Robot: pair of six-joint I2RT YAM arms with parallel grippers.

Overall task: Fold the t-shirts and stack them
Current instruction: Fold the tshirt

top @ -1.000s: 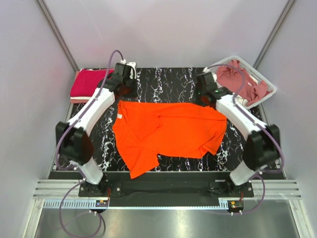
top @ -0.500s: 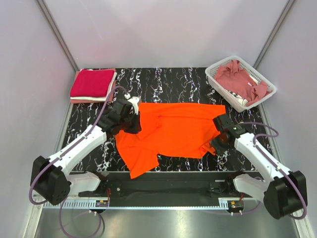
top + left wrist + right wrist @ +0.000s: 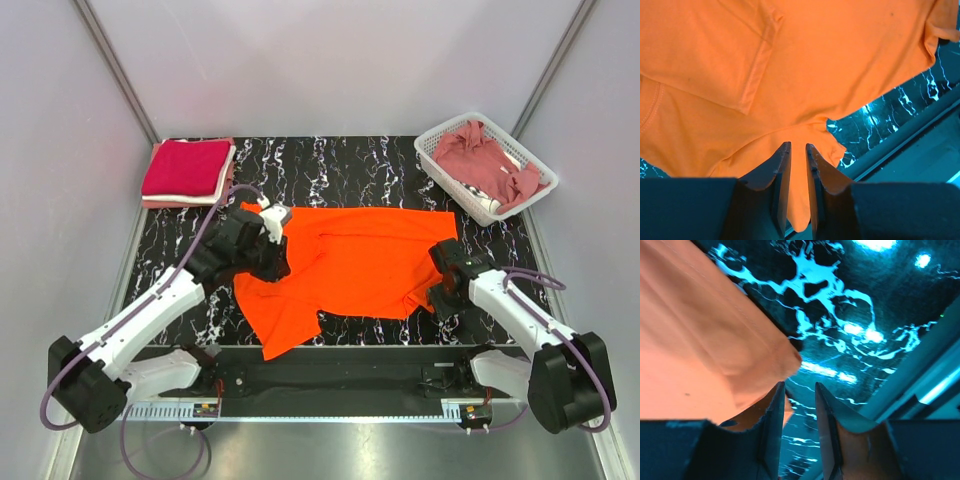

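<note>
My left end effector (image 3: 797, 150) hovers over the orange t-shirt (image 3: 350, 260). My right end effector (image 3: 799, 390) sits narrow at its hem, but I cannot tell if it grips. The shirt lies unfolded mid-bench (image 3: 350, 170). One folded crimson stack (image 3: 185, 168) is done, and rose t-shirts (image 3: 480, 160) wait in the basket (image 3: 522, 150).

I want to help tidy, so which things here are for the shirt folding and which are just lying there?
For the job:
orange t-shirt, under the left end effector
folded crimson t-shirt, far left
dusty rose t-shirts, heaped far right

Just there:
white basket holding the rose ones
black marbled table
</note>
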